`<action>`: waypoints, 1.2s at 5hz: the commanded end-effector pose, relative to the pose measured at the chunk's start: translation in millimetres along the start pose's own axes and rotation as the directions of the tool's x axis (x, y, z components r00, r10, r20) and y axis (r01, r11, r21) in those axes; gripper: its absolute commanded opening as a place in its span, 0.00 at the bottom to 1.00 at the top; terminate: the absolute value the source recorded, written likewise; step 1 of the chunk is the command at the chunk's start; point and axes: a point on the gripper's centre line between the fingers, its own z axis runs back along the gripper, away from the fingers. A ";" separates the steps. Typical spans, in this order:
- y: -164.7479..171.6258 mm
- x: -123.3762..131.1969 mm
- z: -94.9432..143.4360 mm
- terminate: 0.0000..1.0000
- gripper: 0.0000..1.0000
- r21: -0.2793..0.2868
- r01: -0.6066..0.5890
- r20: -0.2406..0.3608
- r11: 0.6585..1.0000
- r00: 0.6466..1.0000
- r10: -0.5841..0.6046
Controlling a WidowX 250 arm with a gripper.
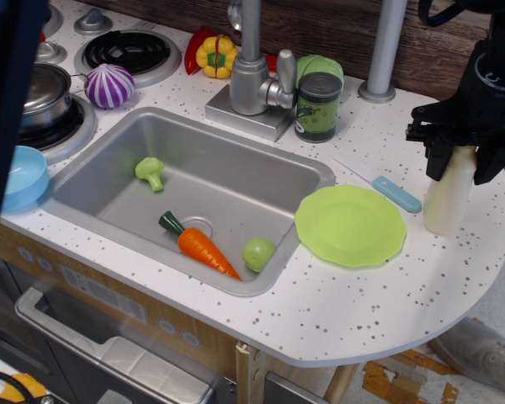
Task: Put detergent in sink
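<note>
- Tall cream-white plastic detergent bottle [446, 198] stands upright on the white speckled countertop [387, 295], far right, just right of the blue-handled knife [393, 192]
- Black gripper [463, 151] sits over the bottle's neck and cap, fingers either side; whether the jaws are clenched on it, I cannot tell
- Round lime-green plate [350, 225] lies between bottle and sink
- Large rectangular grey metal sink [227, 181], well left of the bottle, holds an orange carrot [204, 250], a green ball [258, 253] and a broccoli floret [151, 172]
</note>
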 end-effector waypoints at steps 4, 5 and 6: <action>164.9 44.4 69.8 0.00 0.00 0.149 0.138 0.030 0.979 0.989 -0.144; 180.8 37.4 20.1 0.00 0.00 0.094 0.141 0.058 0.986 0.987 -0.147; 177.0 35.6 -16.8 0.00 0.00 0.046 0.142 0.082 0.989 0.986 -0.145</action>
